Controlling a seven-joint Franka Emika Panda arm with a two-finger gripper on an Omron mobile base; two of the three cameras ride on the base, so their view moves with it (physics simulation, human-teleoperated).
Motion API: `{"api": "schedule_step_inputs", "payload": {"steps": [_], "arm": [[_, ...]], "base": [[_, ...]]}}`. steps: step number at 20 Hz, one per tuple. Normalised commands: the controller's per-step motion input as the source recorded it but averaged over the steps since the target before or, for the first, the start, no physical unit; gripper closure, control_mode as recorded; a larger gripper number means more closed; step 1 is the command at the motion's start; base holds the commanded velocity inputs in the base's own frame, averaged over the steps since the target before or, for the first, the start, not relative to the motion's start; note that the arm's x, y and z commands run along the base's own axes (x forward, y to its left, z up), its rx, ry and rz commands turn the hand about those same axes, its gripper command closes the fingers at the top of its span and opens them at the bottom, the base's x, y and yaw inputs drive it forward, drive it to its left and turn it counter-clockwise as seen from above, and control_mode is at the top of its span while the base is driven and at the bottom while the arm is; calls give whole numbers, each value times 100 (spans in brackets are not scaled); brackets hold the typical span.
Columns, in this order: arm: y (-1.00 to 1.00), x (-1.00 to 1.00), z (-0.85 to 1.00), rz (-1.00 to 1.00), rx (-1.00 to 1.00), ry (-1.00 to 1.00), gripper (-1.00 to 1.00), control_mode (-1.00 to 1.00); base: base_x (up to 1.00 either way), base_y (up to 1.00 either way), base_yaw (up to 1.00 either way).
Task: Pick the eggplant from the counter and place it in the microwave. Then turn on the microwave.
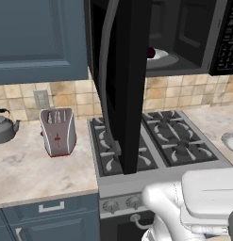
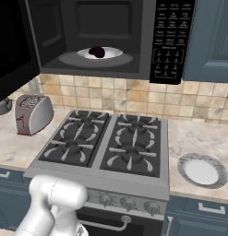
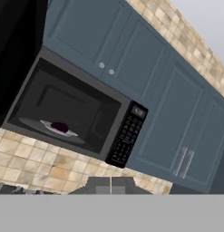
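Note:
The microwave (image 2: 170, 41) hangs over the stove with its door (image 1: 120, 84) swung wide open to the left. The dark purple eggplant (image 2: 97, 51) lies on the white turntable plate (image 2: 113, 53) inside; it also peeks past the door edge as eggplant (image 1: 150, 52) and sits small in the cavity as eggplant (image 3: 60, 127). My gripper (image 3: 110, 186) is shut with nothing in it, held back from the microwave (image 3: 127, 136) and below it. The beige counter (image 1: 33, 164) runs on both sides of the stove.
A grey gas stove (image 2: 106, 143) lies below the microwave. A silver toaster (image 1: 57, 132) and a kettle (image 1: 4, 127) stand on the left counter. A white plate (image 2: 201, 170) rests on the right counter. Blue cabinets (image 3: 145, 68) flank the microwave.

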Motion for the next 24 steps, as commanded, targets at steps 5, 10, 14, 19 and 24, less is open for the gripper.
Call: {"api": "schedule_step_inputs", "payload": {"steps": [5, 10, 14, 19, 24], "arm": [[22, -14, 7, -4, 0, -6, 100, -100], [20, -5, 3, -4, 0, -3, 100, -100], [17, 0, 0, -5, 0, -4, 100, -100], [18, 0, 0, -6, 0, -1, 100, -100], [20, 0, 0, -5, 0, -1, 100, -100]], "base": [[0, 0, 0], [0, 0, 0], [0, 0, 0], [0, 0, 0], [0, 0, 0]]}}
